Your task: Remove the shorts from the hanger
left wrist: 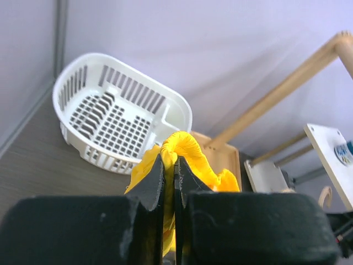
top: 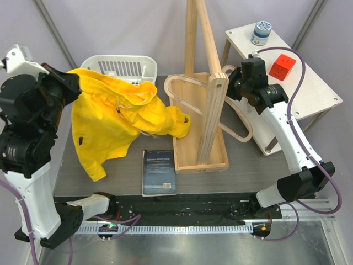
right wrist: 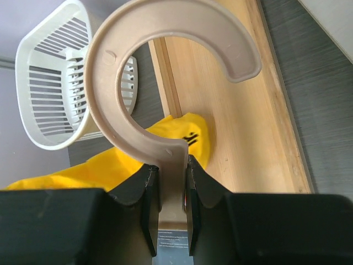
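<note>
The bright yellow shorts (top: 113, 118) hang spread over the table's left half. My left gripper (top: 74, 83) is shut on a fold of them, which bulges past the fingertips in the left wrist view (left wrist: 190, 152). The light-wood hanger (top: 190, 78) is held up beside the rack, with its left end at the shorts' right edge. I cannot tell whether it still threads the fabric. My right gripper (top: 238, 83) is shut on the hanger's stem just below the curved hook (right wrist: 165, 22). The shorts (right wrist: 110, 165) show beyond it. In the wrist views the left gripper (left wrist: 170, 160) and the right gripper (right wrist: 168, 168) are both clamped.
A white basket (top: 118, 65) stands at the back left, partly under the shorts. The upright wooden rack with a tray base (top: 201, 143) stands at the centre. A dark book (top: 159, 171) lies in front. A white side table (top: 309, 83) on the right holds a red cube (top: 281, 67) and a jar (top: 261, 32).
</note>
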Motion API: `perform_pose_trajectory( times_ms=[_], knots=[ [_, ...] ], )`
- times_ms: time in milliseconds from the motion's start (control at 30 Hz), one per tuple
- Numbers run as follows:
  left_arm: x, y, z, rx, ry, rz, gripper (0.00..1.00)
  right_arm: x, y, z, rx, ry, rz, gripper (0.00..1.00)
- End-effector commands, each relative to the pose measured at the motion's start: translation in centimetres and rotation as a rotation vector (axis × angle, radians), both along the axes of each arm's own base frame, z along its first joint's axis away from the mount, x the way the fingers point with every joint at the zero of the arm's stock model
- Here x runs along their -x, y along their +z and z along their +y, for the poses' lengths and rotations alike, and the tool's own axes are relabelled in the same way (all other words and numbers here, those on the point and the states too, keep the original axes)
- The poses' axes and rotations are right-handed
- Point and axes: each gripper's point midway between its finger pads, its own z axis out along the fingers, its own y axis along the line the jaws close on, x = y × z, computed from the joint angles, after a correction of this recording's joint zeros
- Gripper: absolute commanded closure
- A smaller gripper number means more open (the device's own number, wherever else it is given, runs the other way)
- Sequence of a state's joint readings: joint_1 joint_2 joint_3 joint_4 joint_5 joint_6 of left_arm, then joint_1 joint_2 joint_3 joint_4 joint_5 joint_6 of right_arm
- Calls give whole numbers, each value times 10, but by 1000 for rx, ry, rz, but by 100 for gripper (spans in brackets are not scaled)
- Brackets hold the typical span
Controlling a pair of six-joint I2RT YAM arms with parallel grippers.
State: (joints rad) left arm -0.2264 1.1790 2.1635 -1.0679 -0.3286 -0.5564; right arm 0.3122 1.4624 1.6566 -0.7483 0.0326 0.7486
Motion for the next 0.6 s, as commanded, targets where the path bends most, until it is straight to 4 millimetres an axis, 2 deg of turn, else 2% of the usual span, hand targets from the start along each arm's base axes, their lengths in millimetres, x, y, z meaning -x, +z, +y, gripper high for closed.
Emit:
perform_pose_trajectory(
  times_ms=[0, 133, 333, 400, 467, 567],
  knots=[
    [21, 40, 43, -100, 193, -124, 100, 7, 14, 8, -9, 71, -34, 99],
    [26, 50, 56, -157, 254, -144, 100, 5, 13, 12, -12, 94, -26, 99],
    [14, 65, 53, -158, 250, -175, 100, 7, 11, 8, 25, 99, -25, 99],
    [2, 64, 44, -152, 216, -173, 100, 7, 13, 8, 27, 102, -27, 99],
    [-12, 54, 32, -134, 165, -149, 100, 8, 15, 10, 22, 110, -29, 99],
    [-42, 28, 1, -91, 29, -80, 100, 10, 18, 10, 20, 115, -33, 99]
  ],
)
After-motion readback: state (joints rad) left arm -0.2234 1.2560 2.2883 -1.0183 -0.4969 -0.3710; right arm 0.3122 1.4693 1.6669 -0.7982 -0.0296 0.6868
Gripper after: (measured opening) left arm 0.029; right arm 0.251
